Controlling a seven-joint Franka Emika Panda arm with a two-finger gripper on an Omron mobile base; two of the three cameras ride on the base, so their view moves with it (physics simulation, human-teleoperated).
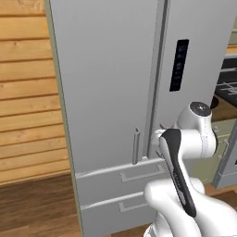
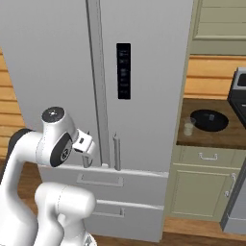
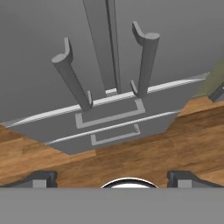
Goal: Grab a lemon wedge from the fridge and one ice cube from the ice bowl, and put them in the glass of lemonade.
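Right base view, closed fridge (image 2: 144, 96), wooden counter (image 2: 211, 137), ice bowl (image 2: 209, 120)

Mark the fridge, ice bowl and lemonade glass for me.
fridge (image 2: 57, 57): right base view, left door face.
ice bowl (image 2: 209, 120): right base view, dark inside.
glass of lemonade (image 2: 189, 127): right base view, its side.
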